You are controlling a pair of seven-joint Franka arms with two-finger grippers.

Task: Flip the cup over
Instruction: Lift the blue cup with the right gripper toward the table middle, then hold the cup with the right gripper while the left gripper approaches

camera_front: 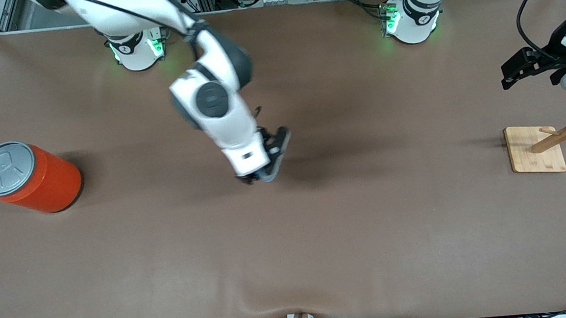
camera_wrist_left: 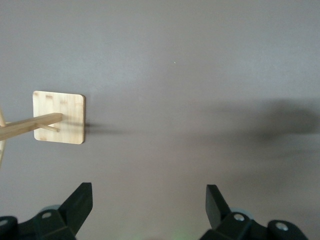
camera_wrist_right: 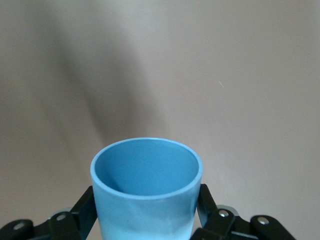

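Note:
My right gripper (camera_front: 265, 170) is over the middle of the table, shut on the cup (camera_front: 268, 175), of which only a light-blue sliver shows under the hand in the front view. The right wrist view shows the cup (camera_wrist_right: 147, 172) as a light-blue tumbler with a darker blue inside. Its open mouth faces the wrist camera, and the right gripper (camera_wrist_right: 146, 201) has one black finger (camera_wrist_right: 86, 206) on each side of its wall. My left gripper (camera_front: 511, 75) waits open and empty above the left arm's end of the table. In its own view the left gripper (camera_wrist_left: 148, 205) has bare brown table between its fingers.
A big orange can (camera_front: 33, 176) with a grey lid stands near the right arm's end of the table. A wooden rack on a square base (camera_front: 536, 149) stands at the left arm's end, below the left gripper; the base (camera_wrist_left: 59, 117) shows in the left wrist view.

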